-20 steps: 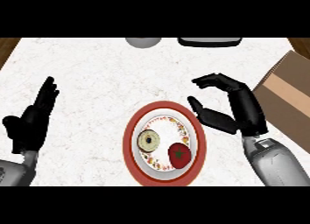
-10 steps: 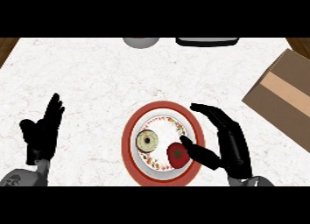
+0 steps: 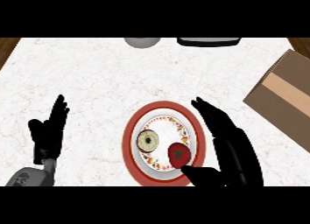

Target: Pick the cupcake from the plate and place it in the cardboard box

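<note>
A red-rimmed plate [image 3: 133, 131] lies near the counter's front middle. On it sit a pale round cupcake [image 3: 148, 140], seen from above, and a red tomato-like item [image 3: 179, 155] to its lower right. My right hand [image 3: 232, 146] lies along the plate's right rim with its fingers straight. Its thumb [image 3: 206, 176] sits just below the red item, and the hand holds nothing. It is apart from the cupcake. The cardboard box [image 3: 290, 98] stands at the right edge. My left hand [image 3: 47, 131] rests open at the lower left, fingers up.
A grey bowl [image 3: 142, 41] and a dark flat object [image 3: 208, 41] sit at the counter's far edge. White marble counter [image 3: 99, 78] stretches between the plate and the far edge. Brown wood shows past the counter's left corner.
My right hand has come down from the plate's upper right to lie along its right rim, thumb by the red item. The left hand has drifted lower. The plate's items have not moved.
</note>
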Motion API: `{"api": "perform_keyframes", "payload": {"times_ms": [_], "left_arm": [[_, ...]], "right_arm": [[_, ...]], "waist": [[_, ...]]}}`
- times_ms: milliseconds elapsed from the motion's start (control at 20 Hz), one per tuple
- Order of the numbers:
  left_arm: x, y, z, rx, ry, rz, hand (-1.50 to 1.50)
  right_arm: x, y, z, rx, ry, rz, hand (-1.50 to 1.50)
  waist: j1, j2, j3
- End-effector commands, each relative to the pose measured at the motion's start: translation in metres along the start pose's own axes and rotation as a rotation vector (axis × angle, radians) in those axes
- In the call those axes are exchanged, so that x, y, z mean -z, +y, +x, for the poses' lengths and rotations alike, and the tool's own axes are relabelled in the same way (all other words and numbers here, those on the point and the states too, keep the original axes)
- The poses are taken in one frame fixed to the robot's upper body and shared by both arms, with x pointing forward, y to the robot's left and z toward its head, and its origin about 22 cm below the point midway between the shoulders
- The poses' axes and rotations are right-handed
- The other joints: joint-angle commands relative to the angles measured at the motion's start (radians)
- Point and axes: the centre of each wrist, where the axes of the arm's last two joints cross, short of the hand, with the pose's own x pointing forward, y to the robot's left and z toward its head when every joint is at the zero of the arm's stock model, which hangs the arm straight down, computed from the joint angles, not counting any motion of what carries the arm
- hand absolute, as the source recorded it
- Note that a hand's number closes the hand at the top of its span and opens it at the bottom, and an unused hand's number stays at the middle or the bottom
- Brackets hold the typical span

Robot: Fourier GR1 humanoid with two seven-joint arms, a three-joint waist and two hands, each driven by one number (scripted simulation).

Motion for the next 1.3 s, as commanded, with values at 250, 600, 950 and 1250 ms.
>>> {"api": "perform_keyframes", "payload": {"times_ms": [250,600,950,1250], "left_arm": [[0.003,-0.008,-0.002,0.008,-0.001,-0.005,0.00],[0.004,-0.005,0.000,0.017,-0.005,-0.008,0.00],[0.007,-0.018,-0.001,-0.006,-0.018,-0.016,0.00],[0.000,0.007,0.009,0.013,-0.004,-0.011,0.00]], "right_arm": [[0.011,-0.012,0.073,-0.172,0.099,0.225,-1.50],[0.018,0.032,0.089,-0.254,0.223,0.330,-1.50],[0.027,0.045,0.100,-0.270,0.283,0.380,-1.50],[0.030,0.054,0.110,-0.251,0.314,0.388,-1.50]], "waist": [[0.016,0.003,0.001],[0.014,0.002,0.002],[0.014,0.004,0.001],[0.021,0.001,0.002]]}}
